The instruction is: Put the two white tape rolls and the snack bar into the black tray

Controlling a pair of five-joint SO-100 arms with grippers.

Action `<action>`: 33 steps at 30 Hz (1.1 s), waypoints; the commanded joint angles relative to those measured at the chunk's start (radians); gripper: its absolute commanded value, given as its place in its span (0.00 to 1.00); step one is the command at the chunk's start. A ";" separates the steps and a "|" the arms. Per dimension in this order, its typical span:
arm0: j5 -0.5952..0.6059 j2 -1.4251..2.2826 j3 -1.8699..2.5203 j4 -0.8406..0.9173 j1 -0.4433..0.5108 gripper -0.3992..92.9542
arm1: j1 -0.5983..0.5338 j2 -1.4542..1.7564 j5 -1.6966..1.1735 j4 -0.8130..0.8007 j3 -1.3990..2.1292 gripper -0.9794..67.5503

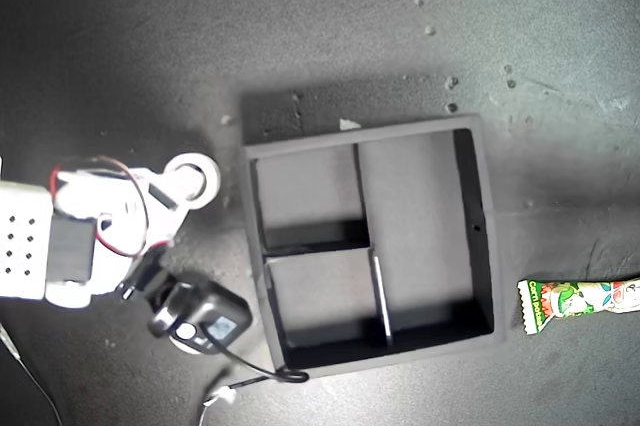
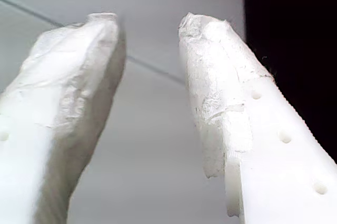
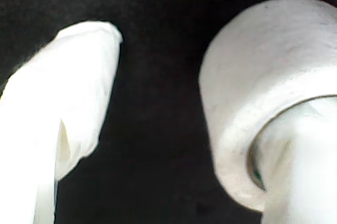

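second gripper [image 3: 158,129] spread, one finger [image 3: 300,171] through a tape roll [image 1: 190,179] just beside the black tray [image 1: 480,236]. snack bar [image 1: 580,301] near tray's opposite wall. first gripper [image 2: 150,103] fingers apart, holding nothing.

- White printed arm [image 1: 90,216] with a perforated plate and a black motor block.
- Red and black wires loop over it.
- Black wrist camera [image 1: 200,316], thin cable trailing.
- My first hand [image 2: 150,113]: rough white fingers [image 2: 247,129] with small round holes.
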 commanded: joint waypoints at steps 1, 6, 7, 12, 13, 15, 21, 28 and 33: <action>-0.008 -0.009 -0.035 -0.015 -0.031 0.07 | -0.029 -0.123 -0.143 -0.100 -0.107 0.31; -0.005 0.015 -0.029 -0.015 -0.037 0.01 | -0.061 -0.549 -0.175 0.015 -0.495 0.34; -0.003 0.018 -0.029 -0.015 -0.035 0.01 | -0.072 -0.641 -0.175 0.075 -0.600 0.34; -0.006 0.031 -0.015 -0.015 -0.034 0.01 | -0.132 -1.080 -0.086 0.453 -1.101 0.35; -0.009 0.038 -0.009 -0.015 -0.034 0.01 | -0.144 -1.137 -0.037 0.511 -1.154 0.36; -0.012 0.057 0.002 -0.015 -0.034 0.01 | -0.173 -1.197 0.101 0.588 -1.180 0.37; -0.008 0.186 0.081 0.003 -0.060 0.01 | -0.322 -1.186 0.684 0.710 -0.953 0.40; 0.025 0.434 0.114 0.110 -0.114 0.01 | -0.522 -1.181 1.117 0.736 -0.815 0.48; 0.055 0.569 0.054 0.166 -0.130 0.01 | -0.641 -1.181 1.324 0.672 -0.680 0.48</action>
